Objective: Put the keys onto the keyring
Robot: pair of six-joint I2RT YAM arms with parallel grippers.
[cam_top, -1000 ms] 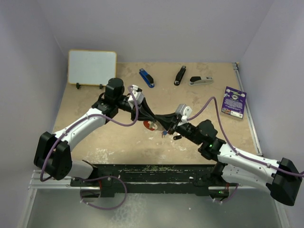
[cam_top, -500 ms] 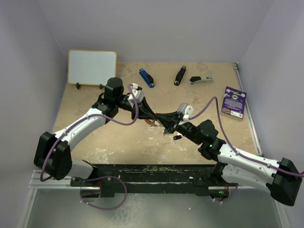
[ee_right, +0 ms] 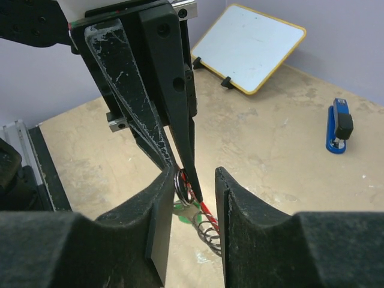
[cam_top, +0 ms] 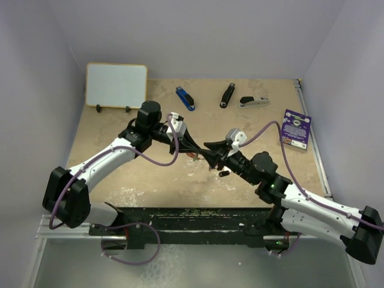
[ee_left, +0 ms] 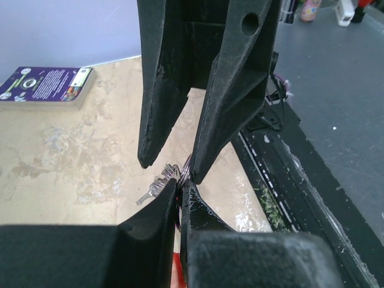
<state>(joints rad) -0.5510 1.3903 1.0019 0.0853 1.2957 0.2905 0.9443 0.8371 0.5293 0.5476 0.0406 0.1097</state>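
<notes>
Left tool (ee_left: 180, 187) is clamped on the keyring (ee_right: 182, 180) at the centre of the top view, apparently lifted clear of the surface (ee_right: 270, 150), with the ring's rim presented outward. Right tool (ee_right: 193, 175) has its jaws parted, straddling the ring and the left tool's tip. Keys (ee_left: 155, 191) are bunched beside the ring. Judgement: one arm steadies the ring so the other can work it; no key is seen in the right tool

No wording can be read anywhere. Small print is seen on the purple card (cam_top: 296, 128) (at two o'clock in the top view), but it is too blurred.
</notes>
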